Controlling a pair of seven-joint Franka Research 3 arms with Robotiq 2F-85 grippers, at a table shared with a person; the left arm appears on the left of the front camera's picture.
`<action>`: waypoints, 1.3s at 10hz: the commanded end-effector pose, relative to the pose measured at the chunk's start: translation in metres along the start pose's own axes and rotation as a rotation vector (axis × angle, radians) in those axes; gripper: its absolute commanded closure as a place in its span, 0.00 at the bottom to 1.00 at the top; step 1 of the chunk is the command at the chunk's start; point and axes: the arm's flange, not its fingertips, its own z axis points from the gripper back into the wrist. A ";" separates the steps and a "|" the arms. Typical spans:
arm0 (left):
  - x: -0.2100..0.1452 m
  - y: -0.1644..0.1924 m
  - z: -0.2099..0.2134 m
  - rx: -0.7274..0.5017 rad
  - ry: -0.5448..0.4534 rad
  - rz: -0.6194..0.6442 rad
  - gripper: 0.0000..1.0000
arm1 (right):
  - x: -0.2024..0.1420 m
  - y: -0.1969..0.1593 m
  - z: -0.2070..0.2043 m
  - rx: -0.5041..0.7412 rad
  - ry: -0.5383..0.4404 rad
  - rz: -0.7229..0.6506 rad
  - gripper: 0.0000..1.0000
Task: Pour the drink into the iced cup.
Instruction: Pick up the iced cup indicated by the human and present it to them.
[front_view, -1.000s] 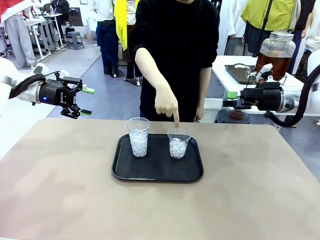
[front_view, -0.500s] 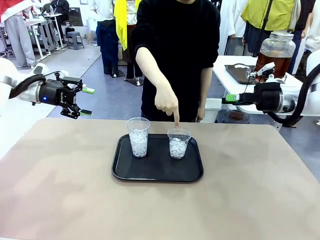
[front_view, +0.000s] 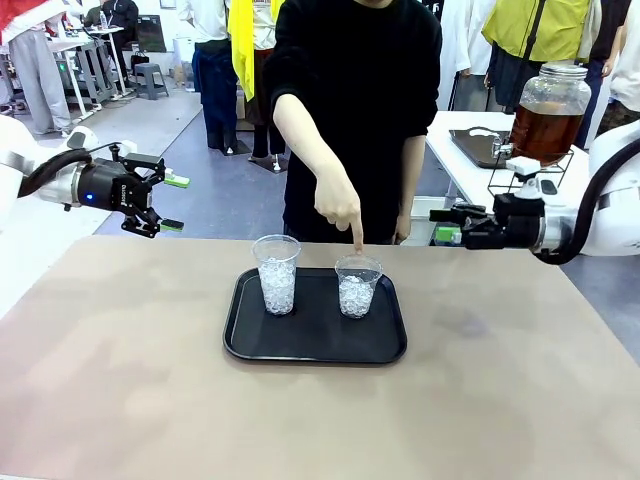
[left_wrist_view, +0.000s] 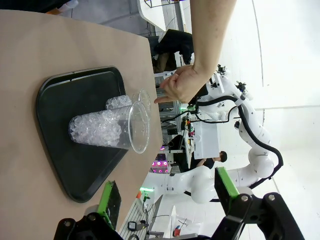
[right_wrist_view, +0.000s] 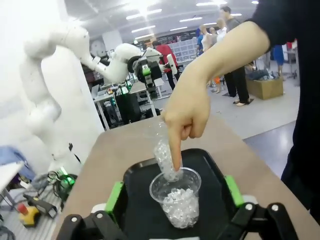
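A black tray (front_view: 315, 342) lies on the brown table (front_view: 120, 380), centred near its far edge.

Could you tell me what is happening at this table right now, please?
A person across the table points with one hand at the shorter cup, the right one of two ice-filled cups on a black tray. The taller cup stands beside it. Both grippers are open and hold nothing: the left gripper hovers by the table's left edge, the right gripper at the right side, facing the tray. No drink is in either cup yet.
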 end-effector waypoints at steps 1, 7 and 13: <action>0.000 -0.001 0.001 0.000 -0.002 -0.001 0.00 | -0.021 0.001 -0.014 0.004 -0.009 0.073 0.00; 0.000 -0.001 0.001 0.000 -0.002 -0.001 0.00 | -0.043 0.002 -0.023 0.046 0.045 0.067 0.00; 0.000 -0.001 0.001 0.000 -0.002 -0.001 0.00 | -0.059 -0.012 -0.034 0.004 0.024 0.108 0.00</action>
